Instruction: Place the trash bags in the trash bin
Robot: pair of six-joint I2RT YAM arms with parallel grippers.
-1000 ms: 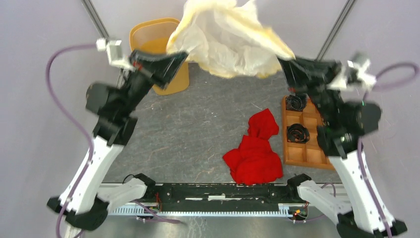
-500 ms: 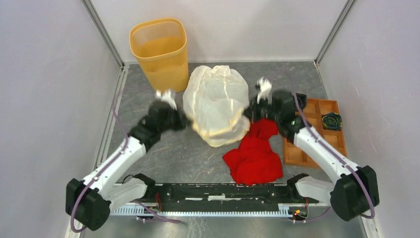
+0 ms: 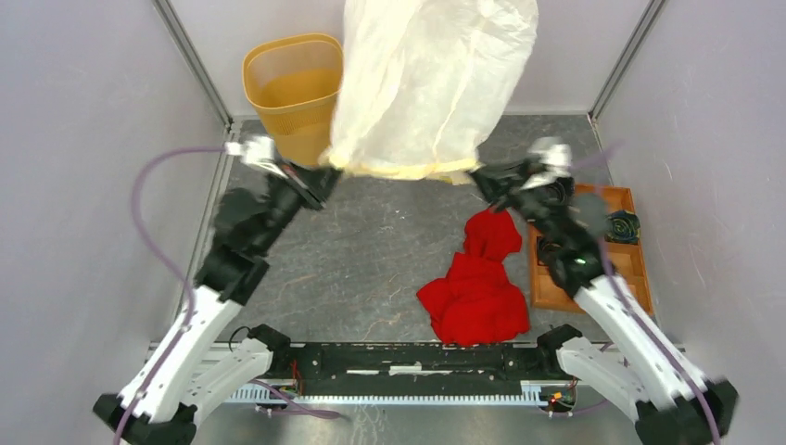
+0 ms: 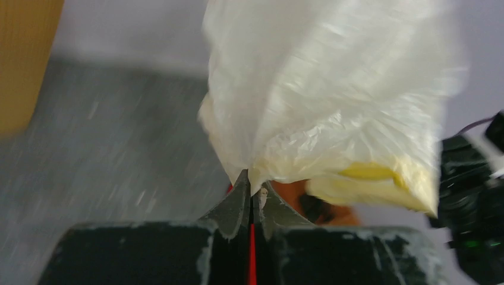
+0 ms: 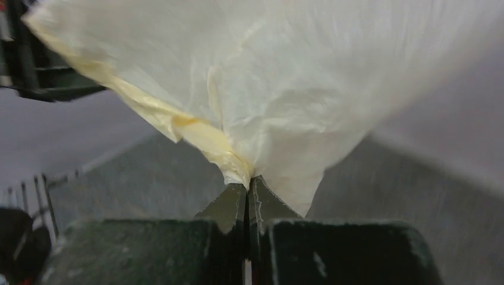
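In the upper left of the overhead view the yellow-orange bin (image 3: pixel 295 132) stands upright on the grey bench (image 3: pixel 371 250), its mouth open. The left wrist view shows it only as a blurred orange strip at the left edge.

Just below and right of the bin, the left hand (image 3: pixel 326 172) has its fingers pressed together on the lower left corner of the bag (image 3: pixel 431 83). The left wrist view shows the two fingertips shut flat on a pinch of thin film.

The bag is lifted off the bench and stretched between the two hands. It billows up through the top middle of the frame, cream-white and wrinkled, with a yellowish edge along its bottom. In the overhead view it covers the bin's right rim. It is not inside the bin.

At the bag's lower right corner, the right hand (image 3: pixel 478 176) is likewise closed tight. The right wrist view shows its fingers nipping a gathered fold of film.

Below the right hand a red cloth (image 3: pixel 477 287) lies heaped on the bench. Beside it, at the right, is a wooden tray (image 3: pixel 545 286) partly under the right arm, with a dark round thing (image 3: pixel 619 225) in one compartment.
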